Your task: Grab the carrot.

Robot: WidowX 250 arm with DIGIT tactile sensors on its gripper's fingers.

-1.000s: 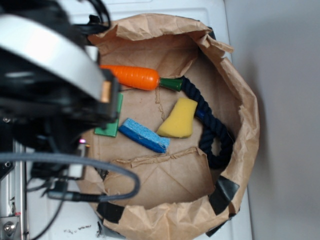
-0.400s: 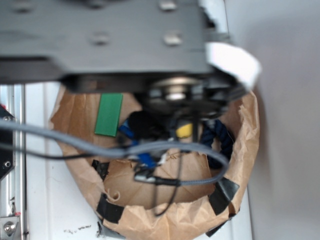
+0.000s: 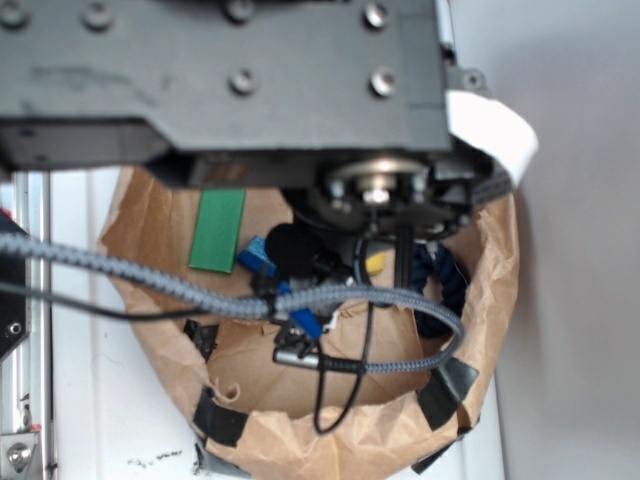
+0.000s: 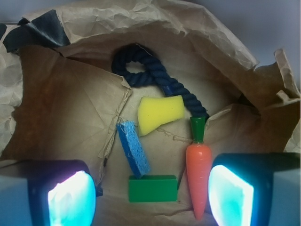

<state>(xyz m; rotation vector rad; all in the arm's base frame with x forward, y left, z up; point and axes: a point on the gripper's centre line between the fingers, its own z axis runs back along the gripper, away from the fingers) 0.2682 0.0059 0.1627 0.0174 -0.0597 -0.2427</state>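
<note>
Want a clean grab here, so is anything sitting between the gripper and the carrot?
Nothing visible. The open gripper hangs over the carrot, which lies near its right finger. The green block sits beside the carrot, apart from it.

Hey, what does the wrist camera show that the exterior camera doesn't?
Only the wrist view shows the carrot, lying just inside one of the open gripper's glowing fingertips, with its green stem against the dark rope. Only the exterior view shows the arm's body and cables, which hide the carrot. Both show the paper bag, green block, blue sponge, yellow sponge and rope.
</note>
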